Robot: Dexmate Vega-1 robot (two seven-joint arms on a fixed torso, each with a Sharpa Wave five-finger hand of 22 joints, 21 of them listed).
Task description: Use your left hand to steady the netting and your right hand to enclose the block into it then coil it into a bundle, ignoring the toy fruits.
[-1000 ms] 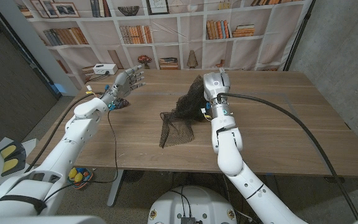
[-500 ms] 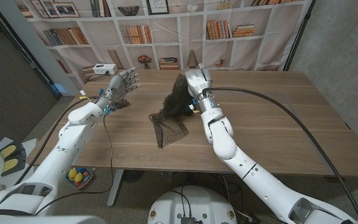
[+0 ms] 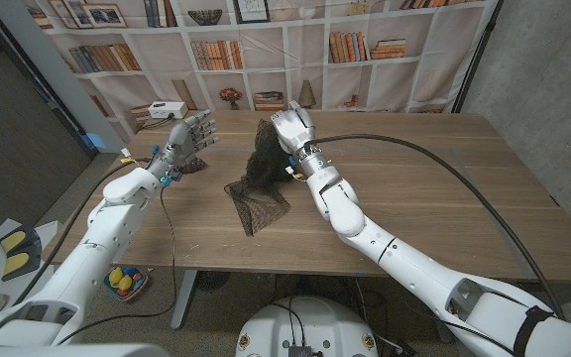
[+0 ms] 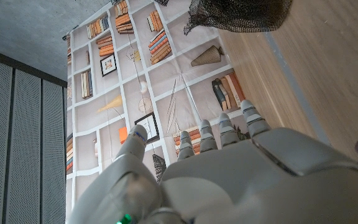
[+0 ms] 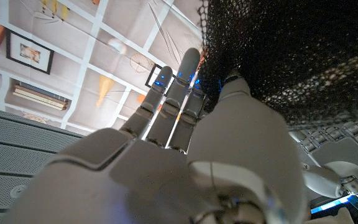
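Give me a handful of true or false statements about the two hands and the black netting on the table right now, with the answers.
1. The right hand holds the black netting lifted, its lower end trailing on the table. True.
2. The left hand is gripping the netting. False: it is raised, fingers apart, well to the side of the netting and holding nothing.
3. The netting lies between the two hands in the head view. True.
4. The netting is already coiled into a tight bundle. False: it hangs loose and spread out.
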